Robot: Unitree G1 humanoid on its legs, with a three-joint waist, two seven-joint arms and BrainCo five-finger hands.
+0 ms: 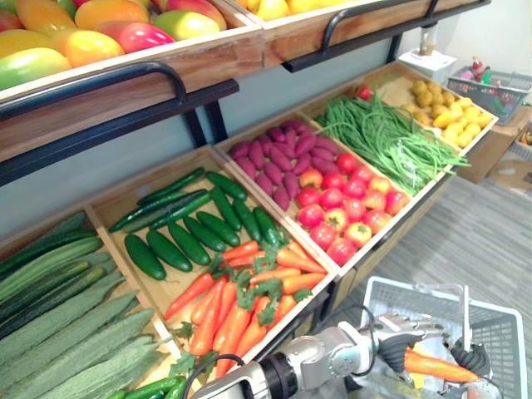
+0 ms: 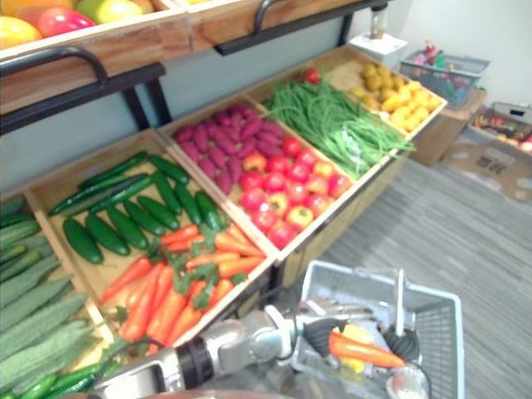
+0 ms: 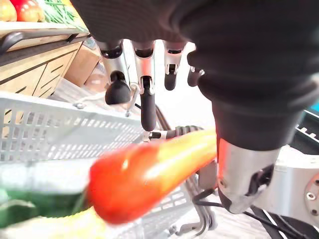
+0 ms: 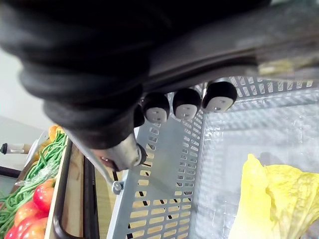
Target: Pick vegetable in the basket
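Drop-off step: left hand (image 1: 397,337) lets go of carrot (image 1: 439,366) w/ basket (image 1: 401,299) just below; right hand (image 4: 187,102) curls round handle (image 1: 465,316).

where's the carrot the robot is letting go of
Lower right of the left eye view: the carrot is in the left hand, over the basket.

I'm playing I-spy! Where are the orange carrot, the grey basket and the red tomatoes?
long orange carrot (image 1: 439,366), left eye view: middle of its body.
grey plastic mesh basket (image 1: 414,288), left eye view: its far rim.
round red tomatoes (image 1: 332,199), left eye view: one tomato mid-pile.
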